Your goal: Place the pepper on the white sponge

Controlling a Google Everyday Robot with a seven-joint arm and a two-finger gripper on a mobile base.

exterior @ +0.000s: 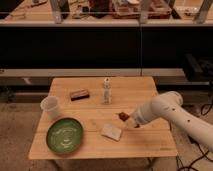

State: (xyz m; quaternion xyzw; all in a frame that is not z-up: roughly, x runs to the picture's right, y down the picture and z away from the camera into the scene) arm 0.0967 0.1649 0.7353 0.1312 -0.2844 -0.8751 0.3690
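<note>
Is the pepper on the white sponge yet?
Not yet: the pepper is by the gripper, right of the white sponge, not touching it.

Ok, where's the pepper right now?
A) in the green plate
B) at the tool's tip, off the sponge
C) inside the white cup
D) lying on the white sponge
B: the pepper sits at the tip of the tool, which is over the table's right half. The white sponge has nothing on it.

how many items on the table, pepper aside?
5: cup left edge, plate front left, brown block and bottle at back, sponge front centre. Pepper is at the pincer, right of the sponge. None seem hidden.
</note>
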